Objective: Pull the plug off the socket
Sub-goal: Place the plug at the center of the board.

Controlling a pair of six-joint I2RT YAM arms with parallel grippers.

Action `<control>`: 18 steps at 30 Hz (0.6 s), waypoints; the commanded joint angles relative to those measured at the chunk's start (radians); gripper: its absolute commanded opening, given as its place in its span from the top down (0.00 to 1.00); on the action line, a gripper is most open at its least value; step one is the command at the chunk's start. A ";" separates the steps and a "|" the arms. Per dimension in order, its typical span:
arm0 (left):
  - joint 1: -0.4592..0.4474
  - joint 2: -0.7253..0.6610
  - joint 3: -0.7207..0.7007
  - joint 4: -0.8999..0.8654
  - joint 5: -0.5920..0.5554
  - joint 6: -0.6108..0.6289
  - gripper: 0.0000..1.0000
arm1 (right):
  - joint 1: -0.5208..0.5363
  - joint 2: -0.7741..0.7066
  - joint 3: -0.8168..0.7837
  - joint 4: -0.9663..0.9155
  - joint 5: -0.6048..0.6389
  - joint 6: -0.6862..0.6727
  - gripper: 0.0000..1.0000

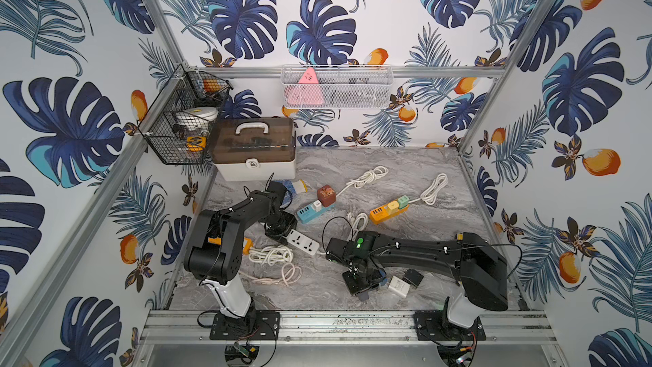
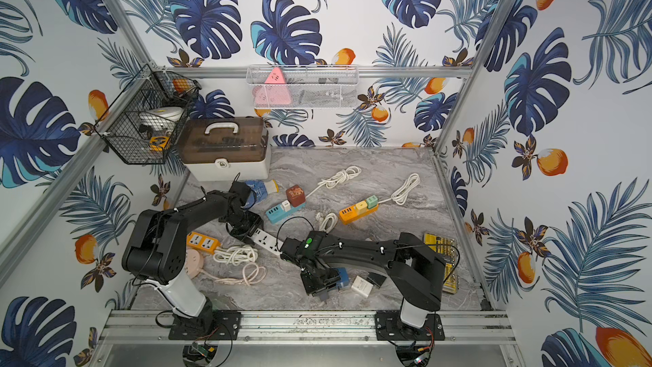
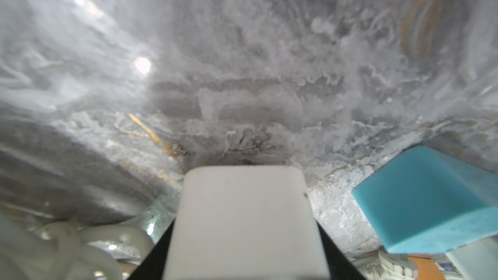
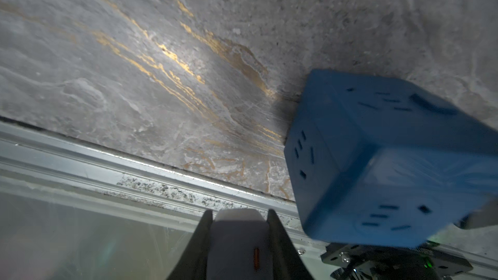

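Where the grey marble-patterned tabletop (image 1: pixel 388 171) fills the lower middle of both top views, gold veins show in it in the wrist views. Its front edge meets an aluminium rail (image 1: pixel 352 324) near the bottom of the frame. Wallpapered walls (image 1: pixel 317 30), printed with blue leaves and orange fruit, close the cell on three sides, with aluminium posts at the corners.

A white mesh basket (image 1: pixel 337 86) hangs on the back wall at upper centre. A black wire basket (image 1: pixel 176 125) sits in the left corner, and a white storage box (image 1: pixel 255 150) with a brown lid stands on the table just below it. A blue power strip (image 1: pixel 312 211) and an orange power strip (image 1: pixel 388 211) lie at centre, each trailing a coiled white cord, and a loose cord bundle (image 1: pixel 270 254) lies at lower left.

The left gripper (image 1: pixel 280 234) is clamped on one end of the white power strip (image 1: pixel 304 242), which lies flat left of centre. The right gripper (image 1: pixel 363 287), at lower centre near the front rail, is closed on a grey plug (image 4: pixel 238 238), which is clear of that strip's sockets and apart from it. A blue cube socket (image 4: pixel 390 157) sits just beside this gripper. A white charger (image 1: pixel 400 285) and a black charger (image 1: pixel 412 277) rest to the right of it.
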 commanded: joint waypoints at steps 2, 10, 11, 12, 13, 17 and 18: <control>0.002 -0.001 0.010 -0.021 -0.002 0.011 1.00 | 0.002 0.028 0.001 0.006 -0.009 0.017 0.69; 0.003 0.001 0.011 -0.023 0.000 0.015 1.00 | 0.001 0.109 0.022 -0.009 0.018 -0.004 0.65; 0.004 0.000 0.012 -0.024 0.000 0.016 1.00 | 0.001 0.114 0.023 -0.008 0.021 -0.004 0.65; 0.003 -0.001 0.012 -0.024 0.000 0.015 1.00 | 0.001 0.120 0.025 -0.007 0.026 -0.004 0.64; 0.003 -0.002 0.012 -0.025 -0.002 0.015 1.00 | 0.001 0.123 0.028 -0.006 0.030 -0.004 0.63; 0.003 -0.005 0.010 -0.026 -0.003 0.016 1.00 | 0.000 0.145 0.031 -0.011 0.038 -0.009 0.60; 0.003 -0.006 0.008 -0.025 -0.003 0.015 1.00 | 0.000 0.145 0.030 -0.009 0.039 -0.009 0.60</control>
